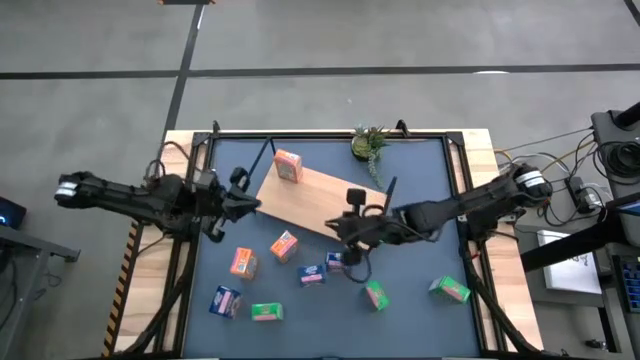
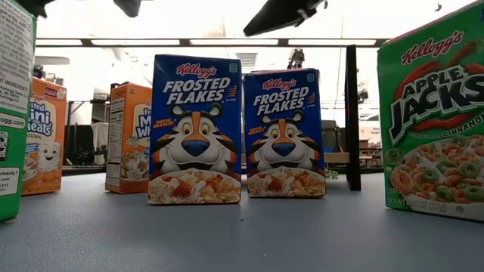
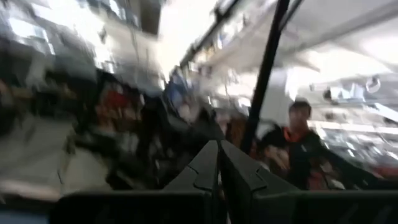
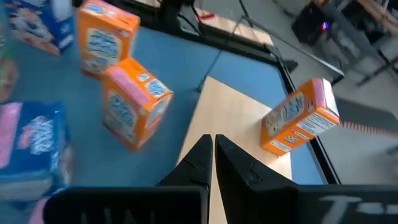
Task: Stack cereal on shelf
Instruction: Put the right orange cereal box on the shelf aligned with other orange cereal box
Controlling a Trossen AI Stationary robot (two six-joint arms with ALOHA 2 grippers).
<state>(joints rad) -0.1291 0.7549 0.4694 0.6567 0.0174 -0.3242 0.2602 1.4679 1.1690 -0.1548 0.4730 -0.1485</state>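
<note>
The right gripper [image 1: 338, 232], fingers pressed together and holding nothing, hangs over the shelf's [image 1: 318, 198] near end. One orange box [image 1: 288, 165] stands on the shelf at its 10 o'clock; the other boxes lie on the table [image 1: 420, 190] from 4 to 8 o'clock. The left gripper [image 1: 250, 205], also closed and empty, sits at the shelf's left edge.

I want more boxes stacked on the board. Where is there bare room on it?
The shelf is bare between the one orange box at its far end and the right end effector over its near end. The tabletop by the blue boxes is crowded.
</note>
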